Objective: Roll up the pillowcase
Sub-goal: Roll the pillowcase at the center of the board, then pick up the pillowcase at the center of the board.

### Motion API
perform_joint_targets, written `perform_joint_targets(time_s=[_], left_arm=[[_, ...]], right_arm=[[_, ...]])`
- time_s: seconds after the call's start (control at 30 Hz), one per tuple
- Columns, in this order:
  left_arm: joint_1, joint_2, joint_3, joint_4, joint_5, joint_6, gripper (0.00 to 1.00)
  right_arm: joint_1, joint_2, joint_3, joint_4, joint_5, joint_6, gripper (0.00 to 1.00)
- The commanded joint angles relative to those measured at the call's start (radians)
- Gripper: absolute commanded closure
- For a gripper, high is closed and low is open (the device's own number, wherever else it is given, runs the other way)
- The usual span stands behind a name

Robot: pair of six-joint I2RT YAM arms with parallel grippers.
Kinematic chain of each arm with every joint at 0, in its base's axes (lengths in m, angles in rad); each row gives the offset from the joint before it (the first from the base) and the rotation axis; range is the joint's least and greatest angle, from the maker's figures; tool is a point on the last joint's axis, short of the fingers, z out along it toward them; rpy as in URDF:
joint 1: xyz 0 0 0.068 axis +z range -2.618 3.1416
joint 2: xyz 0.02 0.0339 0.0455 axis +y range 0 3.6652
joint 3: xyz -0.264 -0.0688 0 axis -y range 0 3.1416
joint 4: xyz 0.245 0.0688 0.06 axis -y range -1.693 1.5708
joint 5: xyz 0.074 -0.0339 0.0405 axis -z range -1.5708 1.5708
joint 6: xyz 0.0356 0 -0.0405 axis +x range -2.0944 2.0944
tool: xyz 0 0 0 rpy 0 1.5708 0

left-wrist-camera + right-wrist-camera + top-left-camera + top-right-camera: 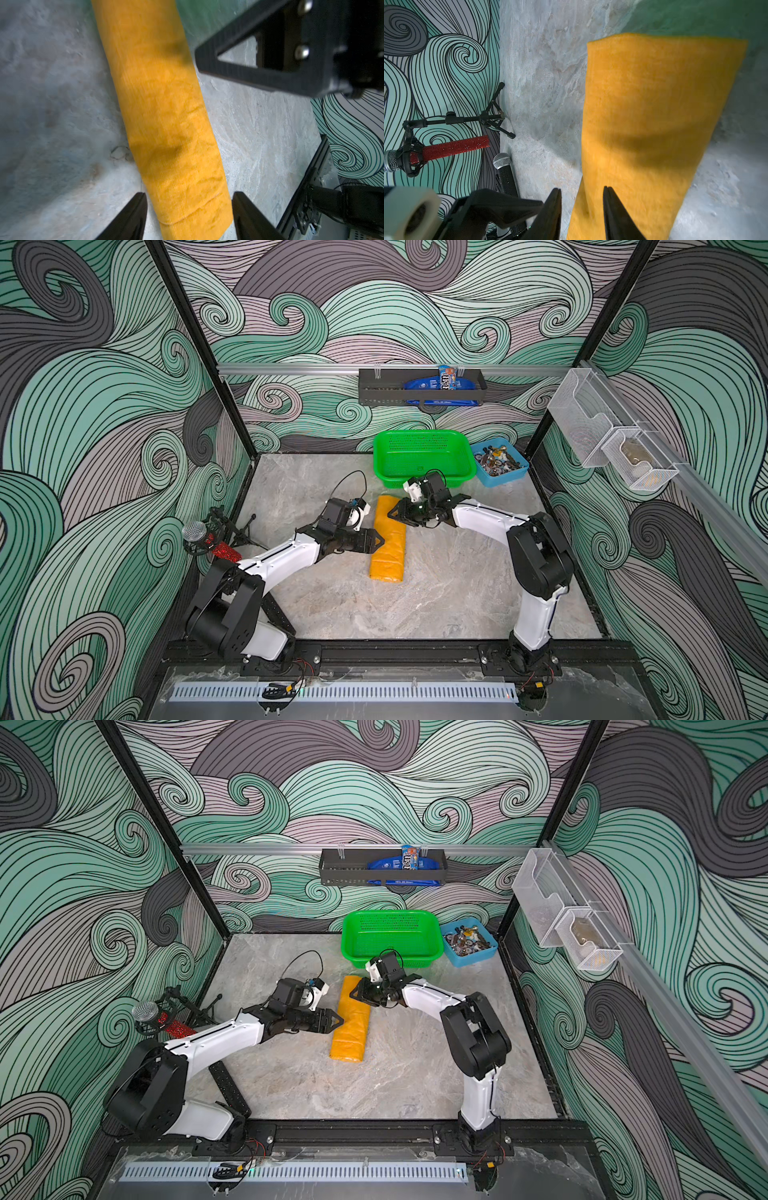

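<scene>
Grey marbled tabletop (457,593): yellow pillowcase (388,539), folded into a long flat strip, probably soft and light; best taken at its ends. Left gripper (379,540) jaws wide apart, right gripper (391,514) narrower, both beside it, empty.

L arm reaches low from its base, forearm near level; L gripper (375,540) points inward, jaws wide apart. R arm stands tall, elbow high, forearm sloping down; R gripper (392,513) jaws parted, narrower.

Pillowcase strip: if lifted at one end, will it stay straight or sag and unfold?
Probably sags: the pillowcase is soft, wrinkled fabric. Its loose outer edge, seen in the left wrist view, may let it unfold. Lying rather flat, it would likely slide, not roll.
</scene>
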Motion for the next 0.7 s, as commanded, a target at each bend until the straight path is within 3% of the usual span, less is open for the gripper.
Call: perform_joint_targets(time_s=[0.0,0.17,0.33,0.67], left_arm=[[-0.029,0.019,-0.005,0.051,0.035,-0.024,0.34],[-0.083,0.049,-0.024,0.093,0.007,-0.029,0.35],[-0.118,0.1,-0.03,0.073,-0.027,0.0,0.35],[-0.119,0.134,-0.025,-0.027,-0.085,0.043,0.36]], right_arm=[[-0.006,0.042,0.027,0.055,-0.038,-0.032,0.65],[-0.006,0.093,0.048,0.104,-0.051,-0.048,0.66],[-0.018,0.128,0.042,0.102,0.021,-0.099,0.67],[-0.079,0.096,-0.137,0.073,0.15,-0.187,0.69]])
